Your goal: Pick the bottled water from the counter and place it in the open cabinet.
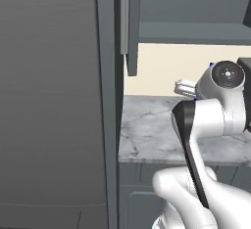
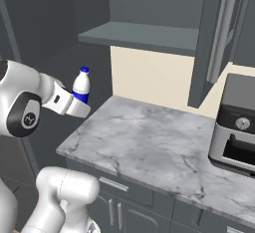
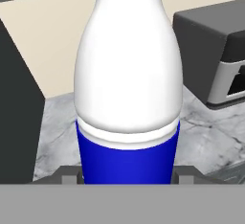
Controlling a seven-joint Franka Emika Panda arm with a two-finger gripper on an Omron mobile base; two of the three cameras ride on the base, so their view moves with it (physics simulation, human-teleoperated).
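bottled water [image 2: 81,86] upright, above counter [image 2: 149,137]

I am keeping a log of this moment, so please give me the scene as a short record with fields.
gripper: shut on the bottled water, held above the left end of the counter
bottled water: upright, blue label low, small blue cap on top
counter: grey-white marbled top
open cabinet: above the counter, shelf floor bare where visible, door swung out
toaster oven: on the counter's right end
task stage: bottle lifted, not yet in the cabinet
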